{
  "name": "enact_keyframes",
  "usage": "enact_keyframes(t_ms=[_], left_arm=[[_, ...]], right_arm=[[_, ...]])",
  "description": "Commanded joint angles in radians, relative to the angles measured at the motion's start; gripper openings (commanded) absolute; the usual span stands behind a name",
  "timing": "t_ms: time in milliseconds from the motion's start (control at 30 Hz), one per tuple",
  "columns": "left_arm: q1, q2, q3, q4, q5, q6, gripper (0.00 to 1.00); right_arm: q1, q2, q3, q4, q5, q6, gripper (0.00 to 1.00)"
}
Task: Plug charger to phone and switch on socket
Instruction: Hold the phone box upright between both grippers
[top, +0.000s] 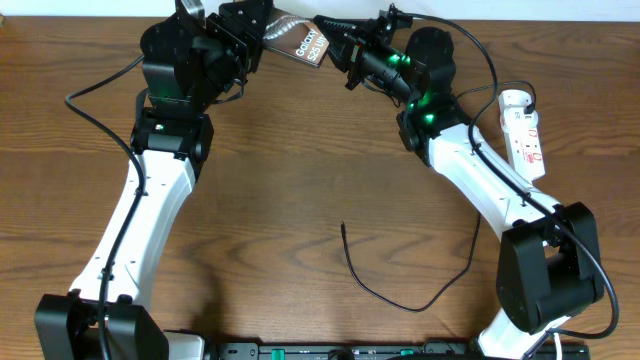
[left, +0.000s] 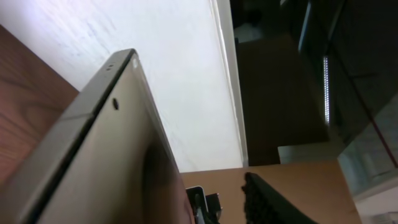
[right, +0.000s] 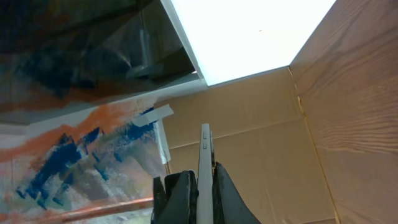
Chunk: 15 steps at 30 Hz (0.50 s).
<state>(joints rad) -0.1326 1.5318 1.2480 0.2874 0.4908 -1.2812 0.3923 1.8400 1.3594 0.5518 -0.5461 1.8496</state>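
Wooden worktop (top: 300, 180): right pincer (top: 340, 52) pinches phone (top: 306, 45) at top; left pincer (top: 245, 45) grip cannot be told; charger (top: 375, 290) lies unplugged lower centre, socket (top: 525, 130) untouched.

Indoor lab-like workspace: wood-grain table (top: 300, 180), cardboard panels (right: 249, 124), orange-blue painted wall (right: 74, 155), bright white panel (right: 249, 31).

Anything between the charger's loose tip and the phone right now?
Nothing visible: only bare table separates the charger tip from the phone, which the right pincer holds.
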Motion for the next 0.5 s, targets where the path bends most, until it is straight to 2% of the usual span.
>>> enact_keyframes(t_ms=[0, 200, 400, 433, 467], left_arm=[[0.002, 0.013, 0.017, 0.005, -0.005, 0.017, 0.43], [0.002, 0.015, 0.017, 0.005, -0.005, 0.017, 0.27], [0.002, 0.015, 0.017, 0.005, -0.005, 0.017, 0.19], [0.002, 0.015, 0.017, 0.006, -0.005, 0.017, 0.13], [0.002, 0.015, 0.017, 0.006, -0.004, 0.017, 0.11]], right_arm=[[0.01, -0.009, 0.019, 0.013, -0.03, 0.003, 0.01], [0.01, -0.009, 0.019, 0.013, -0.029, 0.0, 0.02], [0.01, -0.009, 0.019, 0.013, -0.034, -0.006, 0.01], [0.01, -0.009, 0.019, 0.013, -0.034, -0.007, 0.02], [0.01, -0.009, 0.019, 0.013, -0.036, -0.007, 0.02]])
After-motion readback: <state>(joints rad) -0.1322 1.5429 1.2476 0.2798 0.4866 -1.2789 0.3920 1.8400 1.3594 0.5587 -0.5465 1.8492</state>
